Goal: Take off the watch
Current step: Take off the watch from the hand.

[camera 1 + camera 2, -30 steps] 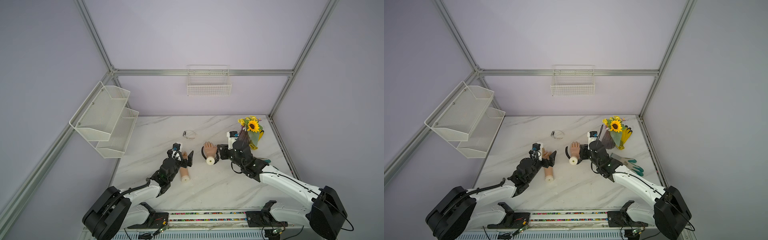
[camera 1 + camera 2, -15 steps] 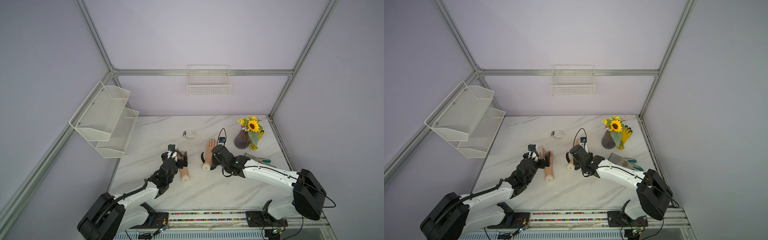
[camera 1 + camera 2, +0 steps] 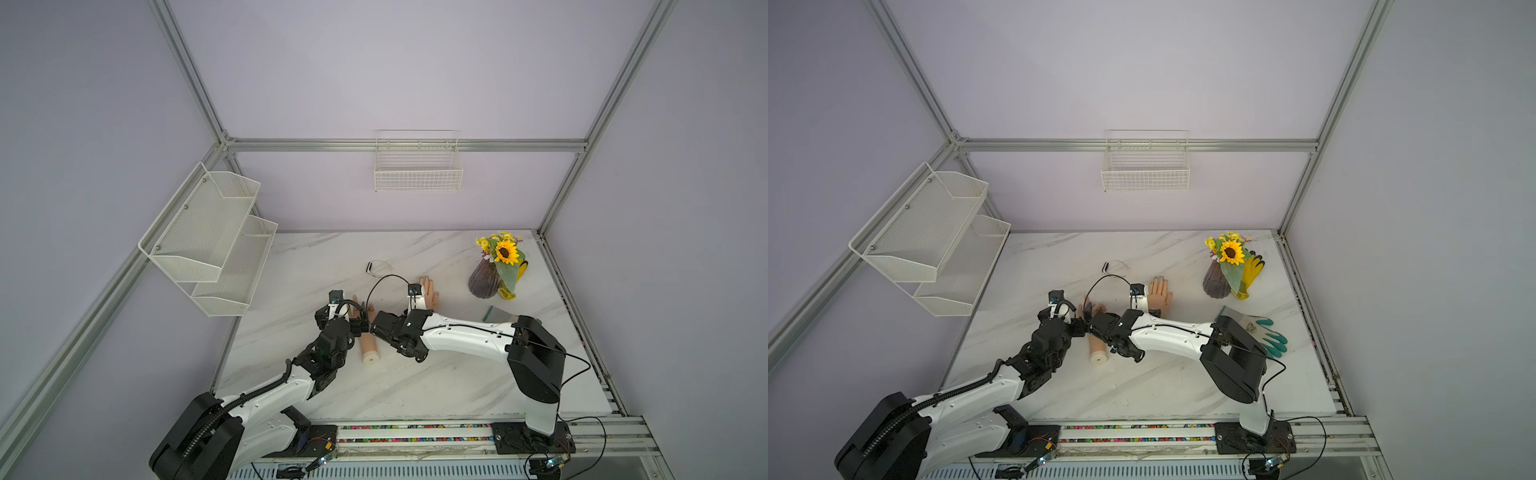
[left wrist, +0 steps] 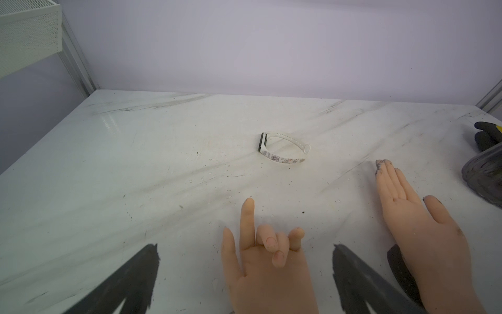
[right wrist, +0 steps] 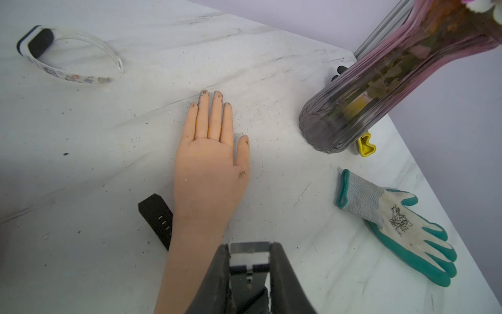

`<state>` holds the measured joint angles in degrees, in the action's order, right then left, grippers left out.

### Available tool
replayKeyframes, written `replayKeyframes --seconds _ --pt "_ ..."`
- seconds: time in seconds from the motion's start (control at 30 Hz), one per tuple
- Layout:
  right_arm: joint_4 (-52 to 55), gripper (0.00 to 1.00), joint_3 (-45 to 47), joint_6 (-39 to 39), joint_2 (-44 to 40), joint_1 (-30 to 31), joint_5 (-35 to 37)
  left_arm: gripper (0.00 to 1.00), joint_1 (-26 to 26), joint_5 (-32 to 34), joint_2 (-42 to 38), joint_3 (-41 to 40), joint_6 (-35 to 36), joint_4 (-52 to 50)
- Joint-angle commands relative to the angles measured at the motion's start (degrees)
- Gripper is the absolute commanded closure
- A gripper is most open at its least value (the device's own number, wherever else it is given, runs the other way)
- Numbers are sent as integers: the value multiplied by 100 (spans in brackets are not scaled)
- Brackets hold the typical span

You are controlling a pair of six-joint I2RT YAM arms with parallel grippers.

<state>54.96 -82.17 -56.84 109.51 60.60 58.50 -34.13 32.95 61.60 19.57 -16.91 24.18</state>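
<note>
You have the black watch, strap end flat on the table, at the wrist of the flat mannequin hand, with right gripper jaws pinching its silver buckle; left gripper jaws spread astride the curled mannequin hand, white band lying well apart.

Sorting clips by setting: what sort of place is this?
Likely a robot data-collection booth: aluminium frame with plain lilac walls around a marble-look tabletop, two arms bolted to a rail at its front edge, mannequin hands lying as props.
</note>
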Motion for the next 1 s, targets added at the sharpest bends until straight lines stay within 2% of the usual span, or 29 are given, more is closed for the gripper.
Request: replayKeyframes --seconds 0.0,0.27,0.4,0.5,0.57,0.63,0.77,0.83,0.97 --pt "378 94 -529 -33 -256 5 631 0 20 385 -263 -119 12 -20" --pt "321 95 -1296 582 -739 20 1015 0 22 534 -487 -194 78 -29" --pt "-571 95 -1455 1736 -960 20 911 0 24 601 -658 -232 20 -62" --pt "-1946 95 -1320 2882 -1290 7 298 0 23 590 -872 -235 -29 -161" --pt "-3337 95 -935 3864 -1683 -90 -717 0 23 573 -1091 -252 -77 -267" --pt "-4348 95 -675 4169 -1969 -325 -2007 0 27 527 -1356 -273 -136 -375" --pt "-5300 95 -500 3718 -2024 -1139 -4377 0 31 323 -2103 -300 -472 -768" --pt "-5765 95 -374 3453 -1910 -1468 -5164 0 27 128 -2484 -343 -653 -903" --pt "-6584 96 -206 2534 -1392 -2118 -6290 0 38 -181 -3149 -504 -900 -1016"
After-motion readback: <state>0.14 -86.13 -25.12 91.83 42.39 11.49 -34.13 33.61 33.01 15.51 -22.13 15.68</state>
